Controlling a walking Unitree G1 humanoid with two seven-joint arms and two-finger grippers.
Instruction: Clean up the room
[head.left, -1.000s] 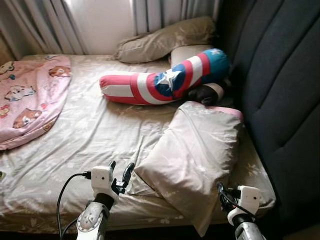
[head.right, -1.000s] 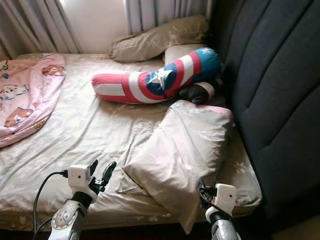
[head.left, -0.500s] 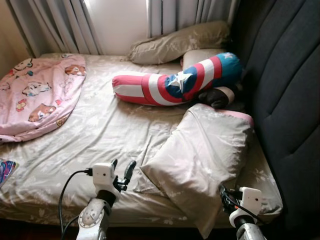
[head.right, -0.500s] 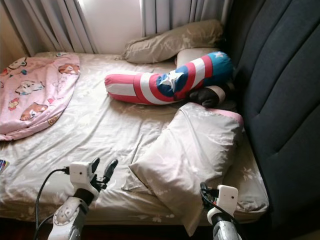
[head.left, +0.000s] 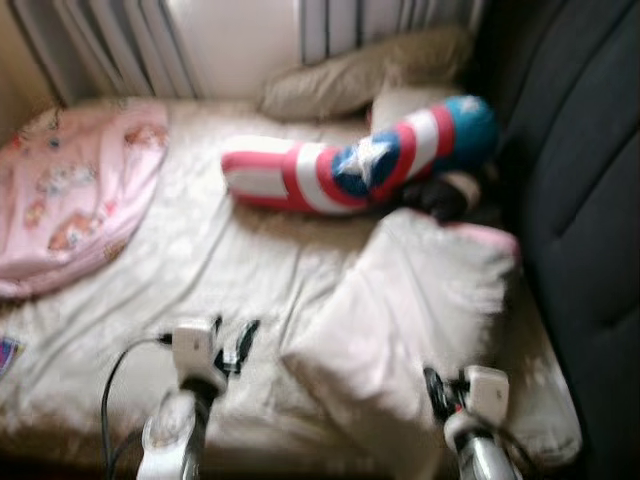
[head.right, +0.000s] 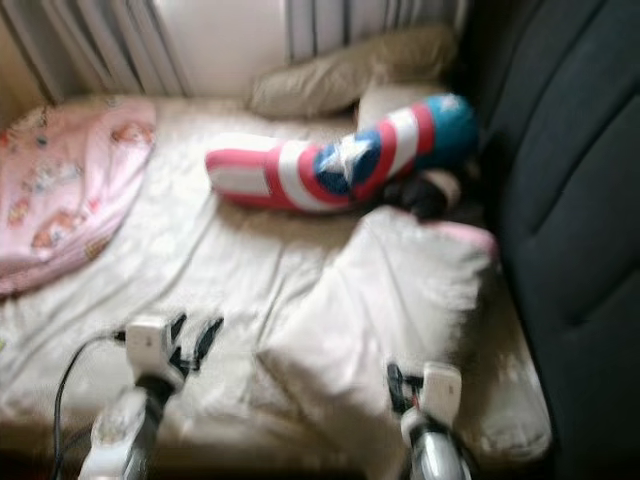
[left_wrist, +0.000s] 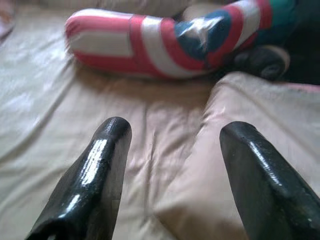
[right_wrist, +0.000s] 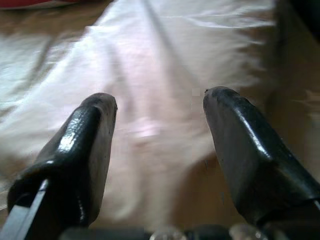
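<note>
Both grippers are held with fingers spread wide, empty: left gripper (left_wrist: 170, 150), right gripper (right_wrist: 157, 145). The pillow (head.left: 420, 300) lies directly ahead of the right gripper, just beside the left. Head views are blurred; a misjudged reach could pinch the sheet (head.left: 230, 270) instead.

Glossy black fingers (left_wrist: 95, 175) over matt cloth pillow (left_wrist: 240, 115)
</note>
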